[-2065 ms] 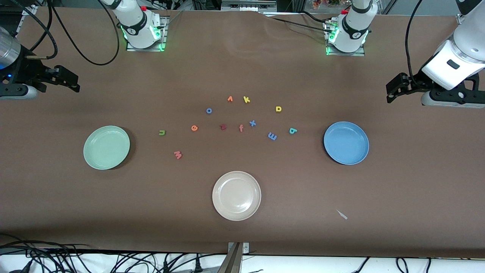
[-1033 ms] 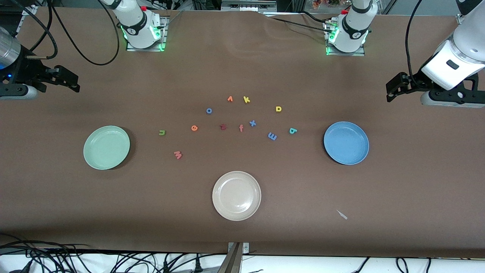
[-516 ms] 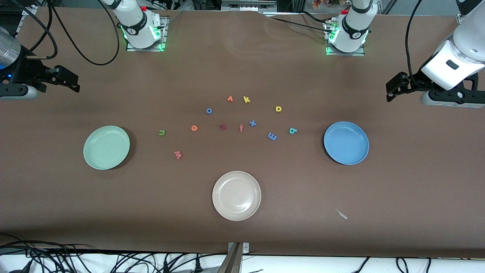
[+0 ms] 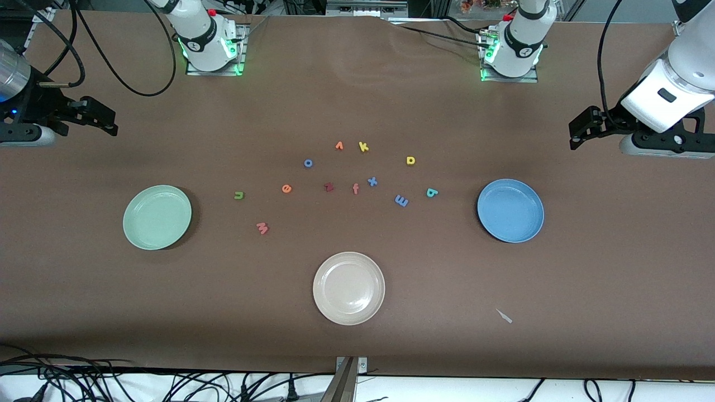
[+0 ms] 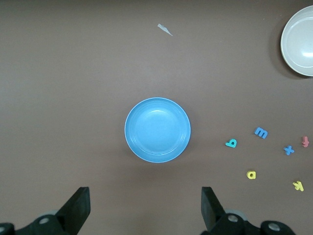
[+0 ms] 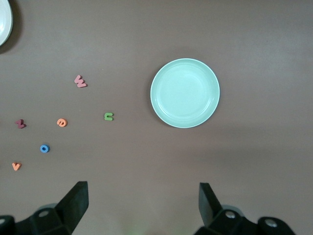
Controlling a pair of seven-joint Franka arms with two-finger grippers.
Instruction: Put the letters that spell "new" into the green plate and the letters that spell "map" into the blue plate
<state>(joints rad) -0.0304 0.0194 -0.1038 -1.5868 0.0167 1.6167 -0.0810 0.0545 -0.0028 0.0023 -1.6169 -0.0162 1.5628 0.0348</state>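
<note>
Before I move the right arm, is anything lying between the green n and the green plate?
Nothing visible does. The green n lies on bare table beside the green plate, toward the middle of the table. The pinkish w lies nearer the front camera, off that line. The right pincer is open.

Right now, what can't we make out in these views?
- Beige plate: cut off by the edge in both wrist views.
- Dark red letter: too small in the front view to read its shape.
- Left pincer, right pincer: open; bodies cut off by the wrist views' edges.
- Pale scrap near the blue plate: unidentifiable.
</note>
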